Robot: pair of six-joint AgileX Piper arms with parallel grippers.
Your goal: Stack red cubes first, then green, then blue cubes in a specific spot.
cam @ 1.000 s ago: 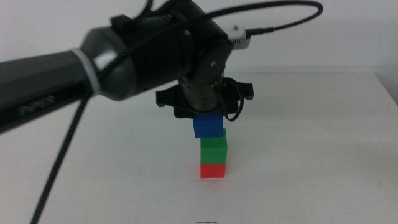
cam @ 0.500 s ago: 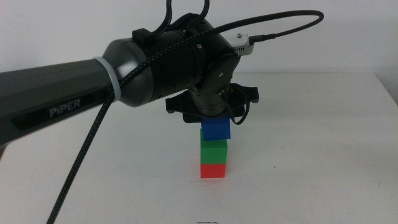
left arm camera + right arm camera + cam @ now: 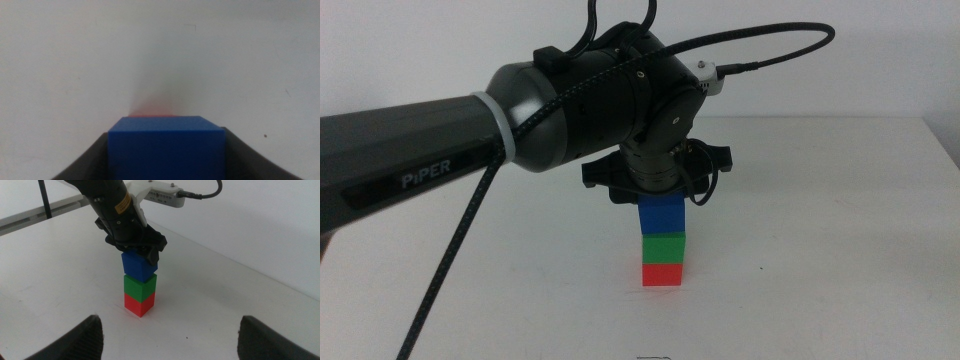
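Near the surface's [image 3: 840, 250] middle, the left end effector [image 3: 661, 208] clamps the blue cube [image 3: 663, 215] atop green [image 3: 663, 248] over red [image 3: 662, 273]; only release remains, while the right end effector [image 3: 170, 340] waits apart nearby.

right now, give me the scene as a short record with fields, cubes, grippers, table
stack order: red cube on the table, green cube on it, blue cube on top
left gripper: above the stack, jaws shut on the blue cube
right gripper: waits apart from the stack, jaws open, holding nothing
blue cube seating: sits on the green cube, roughly aligned, not yet released
table: plain white
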